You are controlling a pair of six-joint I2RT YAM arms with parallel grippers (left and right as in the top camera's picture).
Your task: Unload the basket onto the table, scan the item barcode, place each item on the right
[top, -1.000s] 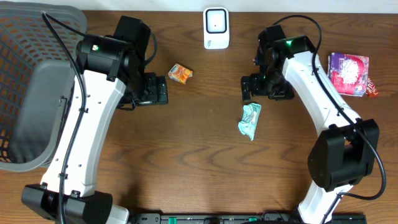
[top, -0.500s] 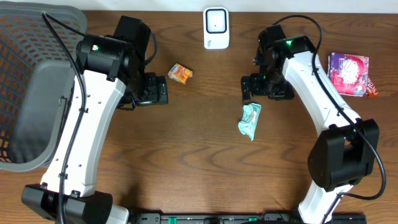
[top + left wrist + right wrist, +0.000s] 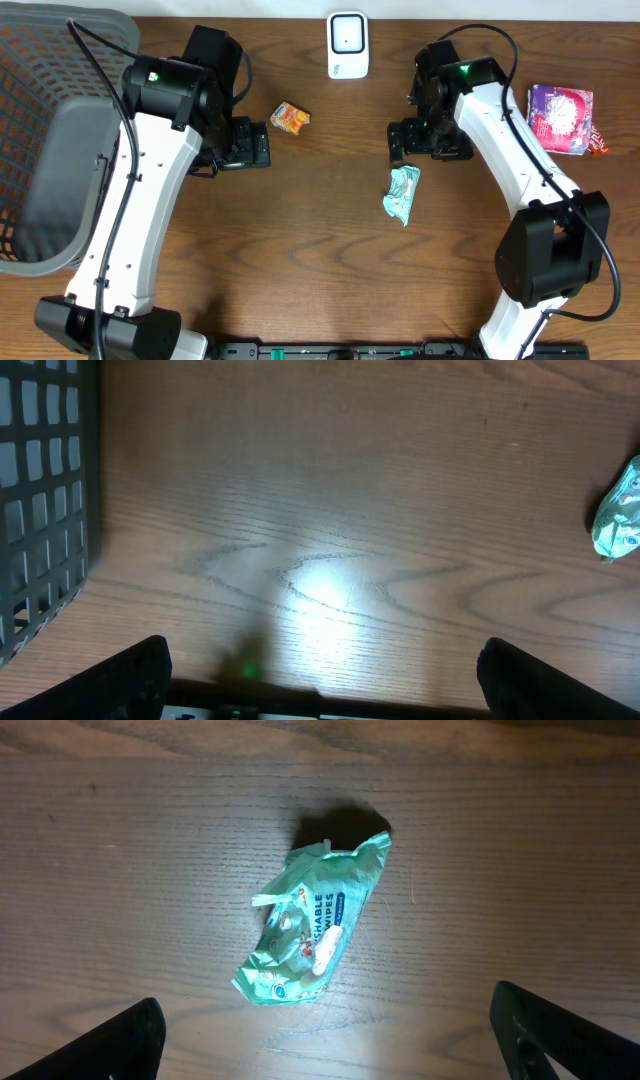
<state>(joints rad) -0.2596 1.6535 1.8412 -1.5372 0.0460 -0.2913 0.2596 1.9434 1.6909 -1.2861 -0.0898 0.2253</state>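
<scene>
A white barcode scanner stands at the table's back edge, in the middle. A crumpled green wipes pack lies on the wood just in front of my right gripper. In the right wrist view the pack lies ahead of the wide-open gripper, apart from both fingers. My left gripper hovers over bare wood, right of the basket. It is open too, with nothing between its fingers, and the wipes pack shows at the far right of its view.
A small orange snack packet lies beside the left gripper. A purple packet sits at the far right edge. A grey mesh basket fills the left side, and its wall shows in the left wrist view.
</scene>
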